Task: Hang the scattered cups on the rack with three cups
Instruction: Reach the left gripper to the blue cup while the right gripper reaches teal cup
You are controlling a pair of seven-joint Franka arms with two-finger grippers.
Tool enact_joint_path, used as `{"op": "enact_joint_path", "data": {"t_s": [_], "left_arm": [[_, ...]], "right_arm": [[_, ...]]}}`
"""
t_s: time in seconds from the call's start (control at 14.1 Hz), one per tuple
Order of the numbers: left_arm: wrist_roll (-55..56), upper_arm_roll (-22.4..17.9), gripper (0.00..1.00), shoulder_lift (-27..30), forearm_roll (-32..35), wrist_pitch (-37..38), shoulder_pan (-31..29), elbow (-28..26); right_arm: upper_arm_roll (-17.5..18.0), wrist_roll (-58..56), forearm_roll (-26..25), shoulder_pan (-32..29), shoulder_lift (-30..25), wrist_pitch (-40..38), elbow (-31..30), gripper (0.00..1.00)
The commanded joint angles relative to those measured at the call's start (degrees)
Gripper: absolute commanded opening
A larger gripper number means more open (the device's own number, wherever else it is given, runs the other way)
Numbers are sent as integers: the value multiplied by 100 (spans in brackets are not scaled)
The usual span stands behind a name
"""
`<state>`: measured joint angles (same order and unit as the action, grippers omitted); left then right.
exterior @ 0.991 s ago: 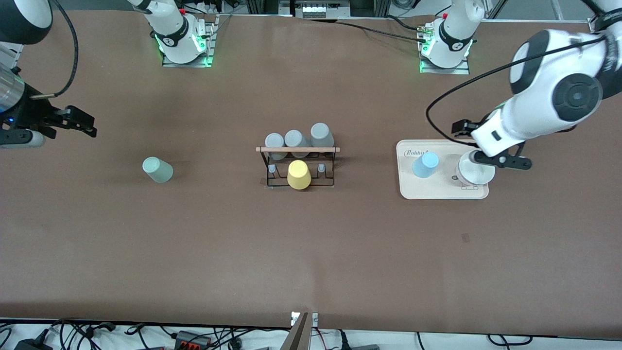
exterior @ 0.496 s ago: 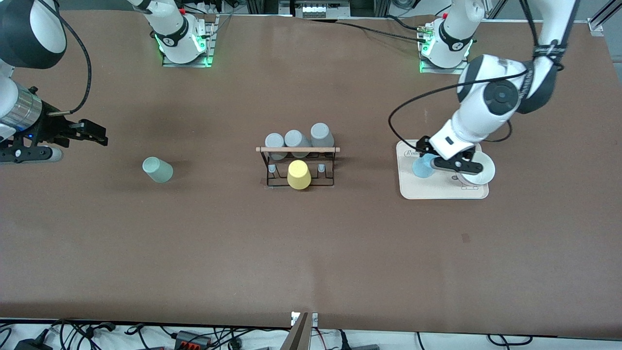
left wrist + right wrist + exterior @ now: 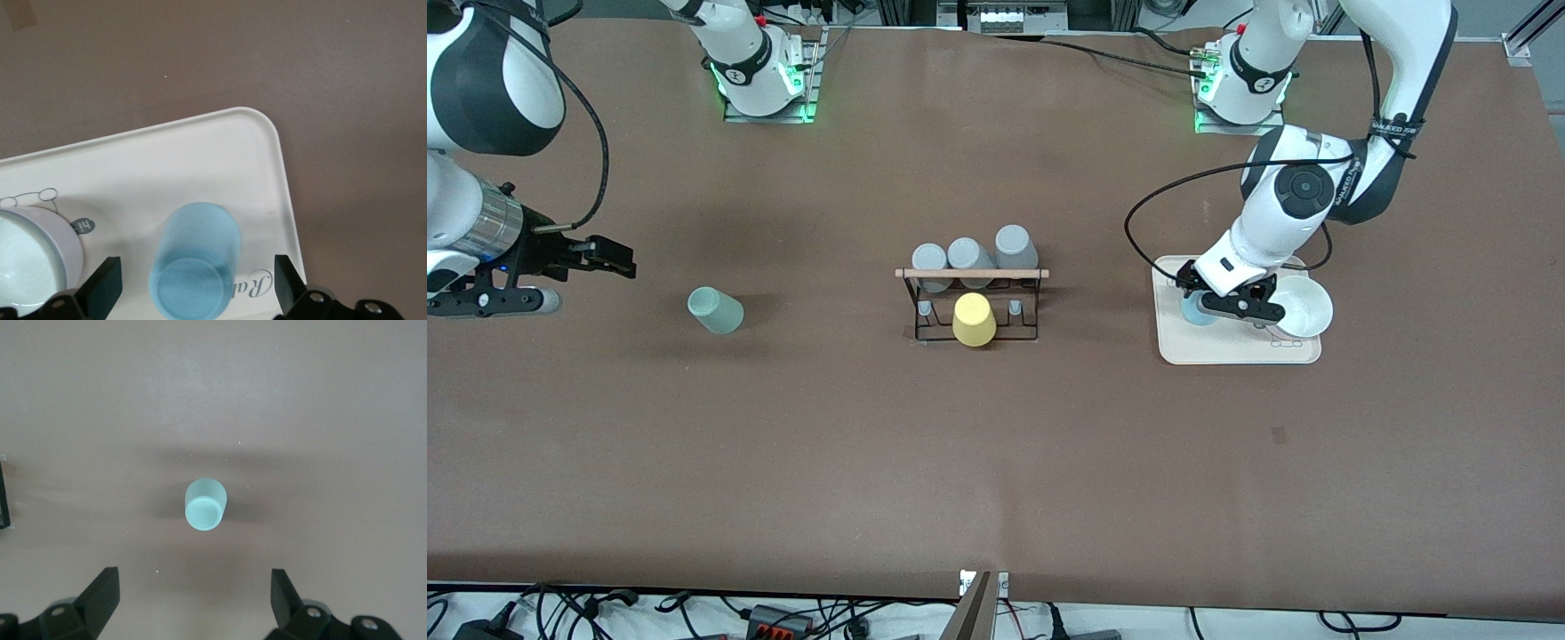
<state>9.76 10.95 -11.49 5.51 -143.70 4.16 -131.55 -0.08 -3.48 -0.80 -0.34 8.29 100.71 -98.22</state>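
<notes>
We see the left gripper (image 3: 1199, 300) low over the beige tray (image 3: 1227, 351), at the left arm's end of the table, and its fingers (image 3: 101, 288) are spread wide with the light blue cup (image 3: 196, 261) between them, not touching it. This cup stands upside down on the tray, just beside a white bowl (image 3: 1300, 308) that is also on the tray. The right gripper (image 3: 609, 260) hangs over the bare table at the right arm's end, near the pale mint green cup (image 3: 715, 310); in the right wrist view its fingers (image 3: 100, 595) are also wide apart and hold nothing, and the mint cup (image 3: 205, 504) stands upside down on the table, apart from them. The rack (image 3: 974, 307) is in the middle of the table, between the two cups and well apart from both. It carries three grey cups (image 3: 968, 254) along its wooden rod (image 3: 971, 274) and one yellow cup (image 3: 973, 320) on the side nearer to the front camera. Beside the yellow cup, two pegs (image 3: 1015, 308) of the rack are free.
</notes>
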Motion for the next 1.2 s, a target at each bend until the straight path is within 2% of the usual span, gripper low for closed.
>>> {"op": "enact_joint_path", "data": {"t_s": [0.0, 0.5, 0.64, 0.71, 0.99, 1.13], "left_arm": [[52, 30, 100, -160, 152, -114, -126, 7], [52, 38, 100, -345, 152, -167, -213, -116], [52, 47, 94, -372, 152, -167, -223, -117], [52, 47, 88, -372, 152, -167, -223, -117], [61, 65, 51, -416, 152, -132, -223, -108], [61, 65, 43, -346, 152, -106, -223, -90]], "right_arm": [[-1, -57, 19, 16, 137, 106, -12, 100], [-10, -21, 2, 87, 594, 237, 49, 100], [-10, -13, 1, 78, 673, 378, -108, 100], [-10, -12, 1, 60, 691, 501, -231, 100], [-27, -4, 1, 25, 691, 1133, -828, 100], [-27, -4, 1, 60, 700, 1415, -1145, 100]]}}
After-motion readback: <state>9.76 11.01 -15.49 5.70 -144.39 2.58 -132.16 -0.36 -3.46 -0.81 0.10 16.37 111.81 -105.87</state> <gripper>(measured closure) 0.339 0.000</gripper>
